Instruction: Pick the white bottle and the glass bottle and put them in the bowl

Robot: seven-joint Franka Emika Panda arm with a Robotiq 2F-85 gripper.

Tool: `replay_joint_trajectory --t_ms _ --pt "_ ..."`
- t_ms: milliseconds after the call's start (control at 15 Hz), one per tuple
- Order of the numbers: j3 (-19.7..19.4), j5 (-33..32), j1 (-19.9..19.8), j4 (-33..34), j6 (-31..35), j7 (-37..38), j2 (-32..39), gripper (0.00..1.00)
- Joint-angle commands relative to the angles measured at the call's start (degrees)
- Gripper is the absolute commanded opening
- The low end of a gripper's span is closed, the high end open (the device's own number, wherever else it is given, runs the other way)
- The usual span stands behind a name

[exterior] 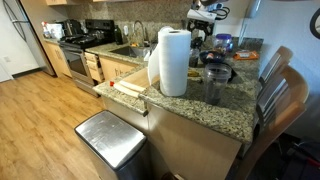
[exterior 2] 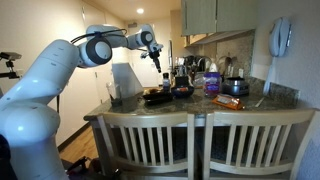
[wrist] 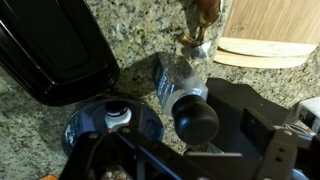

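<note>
**Glass bottle on the granite, white one already in the bowl**

Gripper (exterior 2: 156, 62) hangs above the counter (exterior 2: 262, 104) with its fingers released and nothing between them. In the wrist view the glass bottle (wrist: 178, 78) stands upright on the granite, its dark-capped neck towards the camera. What I take for the white bottle (wrist: 117, 117) lies in the bowl just beside it, seen from above as a dark cap over a white body. The round dark bowl (wrist: 50, 50) sits just beside the glass bottle and holds the white one. A wooden cutting board (wrist: 270, 40) lies beyond the glass bottle. In an exterior view the bowl (exterior 2: 155, 97) rests near the middle of the counter, set back from the chair-side edge. The glass bottle can be made out there.

Judging by this, the pick of the glass bottle has not begun, and several things could go wrong:

- **Rolling:** the glass bottle could roll if knocked over. A finger landing off-centre would likely push it away, towards the board or into its neighbour.
- **Toppling:** the two bottles are close together. Fingers spread wide around one may clip the other, and either could fall.
- **Slipping:** smooth glass gripped near the neck may swing or slide out, and granite is unforgiving.
- **Bowl rim:** a low carry could catch the rim and shift the bowl towards the counter edge.
</note>
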Motion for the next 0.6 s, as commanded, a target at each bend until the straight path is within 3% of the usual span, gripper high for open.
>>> replay_joint_trajectory --t_ms 0,67,133,533 --pt "-0.3 0.7 -1.3 5.2 0.0 2.2 4.7 1.00" --pt "-0.4 0.9 -1.6 6.6 -1.5 3.1 5.8 1.00" --pt "-0.3 0.0 -0.5 1.8 -0.1 1.9 2.2 1.00" --pt "-0.3 0.0 -1.1 4.7 -0.1 2.9 5.1 1.00"
